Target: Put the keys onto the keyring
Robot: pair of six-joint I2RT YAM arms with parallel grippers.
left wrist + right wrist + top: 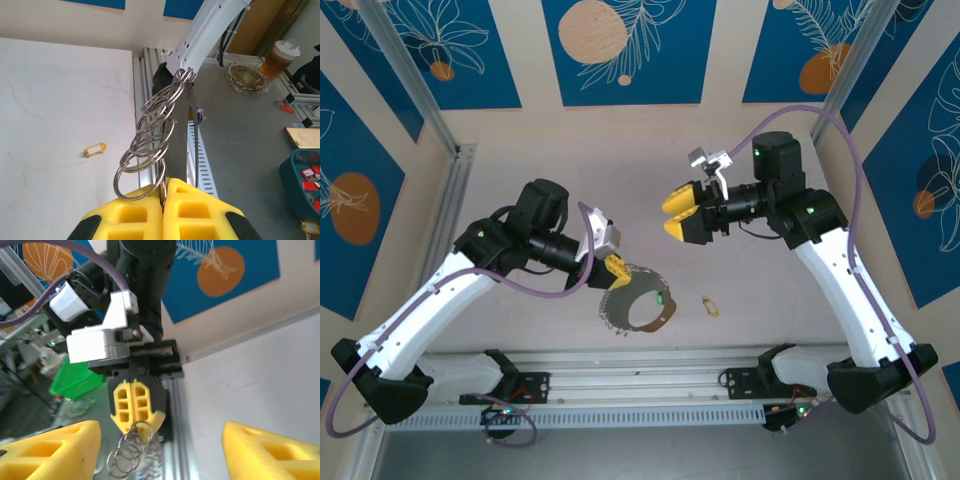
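fingers of the left gripper (615, 267) are pressed together on the edge of the keyring (638, 300) in the top view, and the loop hangs down from them over the table (520, 160), its small green tag (660, 297) on the far side from the grip. the right gripper (672, 214) hovers higher and well apart from the loop, its jaws apart and with nothing between them. the key (709, 305) lies alone on the table, near the loop on its right side and not touching it. in the left wrist view the two yellow pads meet with no gap, clamped on a thin metal strip, and a string of silvery split rings (150, 145) hangs along it; the key is small and yellowish here, flat on the white surface. in the right wrist view the right fingers (270, 452) stand wide apart at the lower corners and face the left gripper with the rings under it. i judge the keyring to be light, loose and a bit slippery, so it will swing. the key is tiny and light; it is better to pinch its body from the sides and leave its eyelet free.
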